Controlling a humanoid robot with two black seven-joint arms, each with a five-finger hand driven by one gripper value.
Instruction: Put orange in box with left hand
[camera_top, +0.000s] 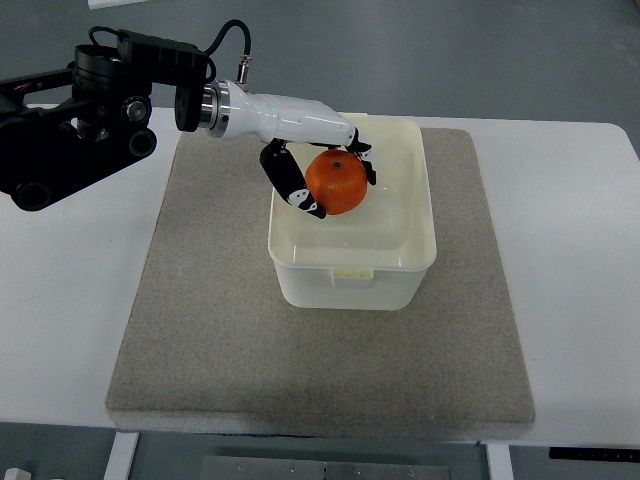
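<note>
An orange (336, 182) with a small green stem spot hangs over the inside of a white plastic box (352, 274), toward its left rear part. My left hand (325, 175) reaches in from the left with its white shell and black fingers (296, 189) curled around the fruit, shut on it. The orange appears held above the box floor; whether it touches the bottom cannot be told. The right arm does not show.
The box stands on a grey felt mat (200, 320) laid on a white table (60, 320). My left arm's black links and cable (90, 110) fill the upper left corner. Grey floor lies beyond the table's far edge.
</note>
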